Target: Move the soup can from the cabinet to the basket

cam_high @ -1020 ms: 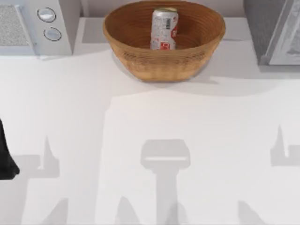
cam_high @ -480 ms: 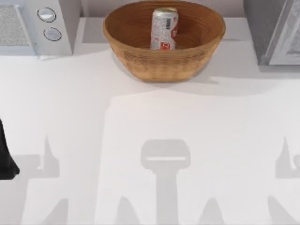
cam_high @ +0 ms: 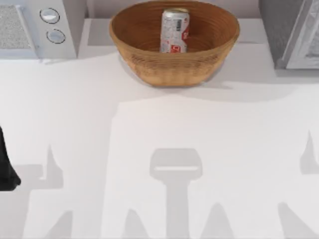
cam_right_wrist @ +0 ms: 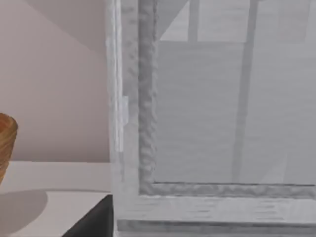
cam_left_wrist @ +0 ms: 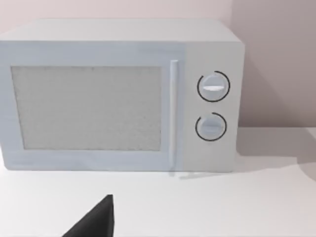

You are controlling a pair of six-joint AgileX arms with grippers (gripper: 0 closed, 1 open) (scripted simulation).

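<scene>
soup can (cam_high: 174, 31), in basket (cam_high: 149, 64) – placement judged done

can is seen upright, long axis vertical, inside the basket at the table's (cam_high: 149, 129) far centre, between microwave (cam_high: 30, 30) and cabinet (cam_high: 279, 30); left arm (cam_high: 6, 167) is parked at the left edge, well apart from it; neither arm is placed nearer with certainty; finger state of either gripper cannot be told; nothing is seen held

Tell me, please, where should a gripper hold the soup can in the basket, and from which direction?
Probably from above: grip the soup can on its narrow cylindrical sides, near the shiny top. It leans upward inside the basket, whose high wicker wall blocks any approach from the side.
</scene>
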